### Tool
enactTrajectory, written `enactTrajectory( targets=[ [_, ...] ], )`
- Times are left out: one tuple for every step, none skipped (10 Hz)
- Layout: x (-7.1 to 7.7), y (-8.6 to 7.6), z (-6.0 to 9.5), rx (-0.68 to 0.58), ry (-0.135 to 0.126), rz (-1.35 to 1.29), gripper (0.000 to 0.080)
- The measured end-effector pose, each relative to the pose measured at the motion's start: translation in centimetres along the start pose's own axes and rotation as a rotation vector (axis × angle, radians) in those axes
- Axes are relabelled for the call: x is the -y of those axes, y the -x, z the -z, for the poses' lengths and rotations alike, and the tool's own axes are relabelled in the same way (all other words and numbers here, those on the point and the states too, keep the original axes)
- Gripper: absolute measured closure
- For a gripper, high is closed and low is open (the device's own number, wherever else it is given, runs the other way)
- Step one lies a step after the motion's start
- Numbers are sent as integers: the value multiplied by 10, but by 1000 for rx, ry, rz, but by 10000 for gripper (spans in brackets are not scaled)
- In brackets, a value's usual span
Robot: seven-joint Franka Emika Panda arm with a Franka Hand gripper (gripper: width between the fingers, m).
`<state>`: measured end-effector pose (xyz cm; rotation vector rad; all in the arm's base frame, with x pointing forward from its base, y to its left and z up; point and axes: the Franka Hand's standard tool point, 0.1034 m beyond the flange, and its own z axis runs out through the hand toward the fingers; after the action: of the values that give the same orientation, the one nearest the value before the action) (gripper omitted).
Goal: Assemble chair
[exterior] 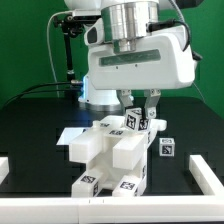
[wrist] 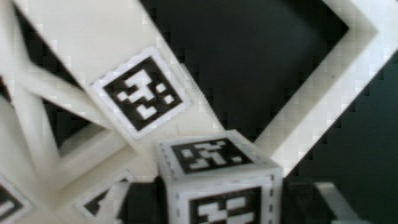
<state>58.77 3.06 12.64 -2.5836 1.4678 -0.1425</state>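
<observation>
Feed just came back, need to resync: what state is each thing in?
chair: partly assembled, lying tipped over on the table.
tagged block: on top of the chair, between the fingers.
fingers: either side of the block, closed on it.
loose part: lying alone, exterior view's right.

The chair parts (exterior: 108, 160) crowd the middle of the tabletop (exterior: 30, 125), just below the tool (exterior: 140, 108) — open black surface lies toward the exterior view's left; a small tagged block (exterior: 166, 147) stands on the right.

No legible words or numbers; only coded black-and-white tags (wrist: 143, 97) on white chair parts (exterior: 108, 150).
</observation>
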Motion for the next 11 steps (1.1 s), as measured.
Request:
enactTrajectory(
  targets=[
    [0, -1, 0, 7, -9, -72, 496],
    [0, 0, 0, 8, -9, -74, 422],
    [0, 0, -1, 8, -8, -58, 422],
    [0, 0, -1, 8, -8, -34, 233],
    [0, 2, -1, 4, 7, 62, 233],
    [1, 4, -1, -4, 35, 241, 169],
    [1, 6, -2, -13, 55, 437, 154],
    [-2, 9, -3, -6, 65, 584, 154],
    [-5, 7, -4, 7, 71, 752, 151],
    [-5, 7, -4, 6, 71, 774, 151],
    [-5, 6, -4, 8, 71, 836, 151]
  ],
)
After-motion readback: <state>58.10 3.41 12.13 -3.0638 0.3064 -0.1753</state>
